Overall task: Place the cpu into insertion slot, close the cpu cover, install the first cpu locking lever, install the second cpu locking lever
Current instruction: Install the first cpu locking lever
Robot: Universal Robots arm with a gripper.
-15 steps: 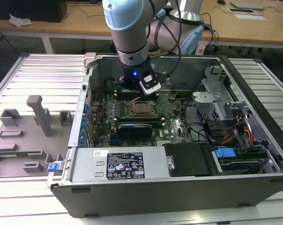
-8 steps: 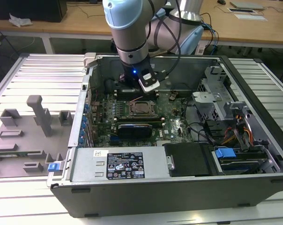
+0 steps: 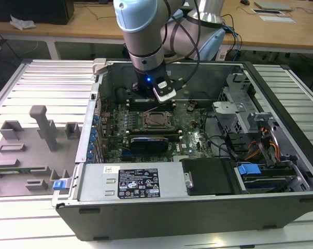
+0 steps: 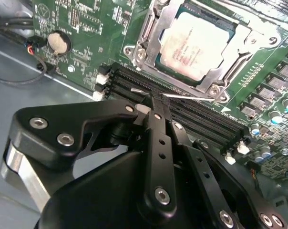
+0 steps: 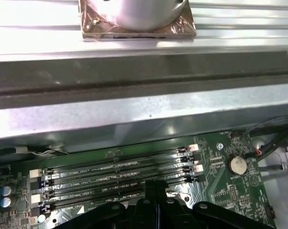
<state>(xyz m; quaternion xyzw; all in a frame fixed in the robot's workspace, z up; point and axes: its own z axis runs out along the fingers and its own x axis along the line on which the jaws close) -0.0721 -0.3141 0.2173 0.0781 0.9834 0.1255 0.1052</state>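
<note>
While the silvery-grey square cpu [image 4: 194, 45] sits under the thin silvery metal cpu cover [image 4: 151, 37], your black gripper [image 4: 152, 98] is squeezed tight near a thin silver lever [image 4: 191, 98].

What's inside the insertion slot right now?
The cpu sits in the insertion slot, its silvery top showing through the window of the cpu cover. The cover frame hides its edges; contacts beneath are covered.
</note>
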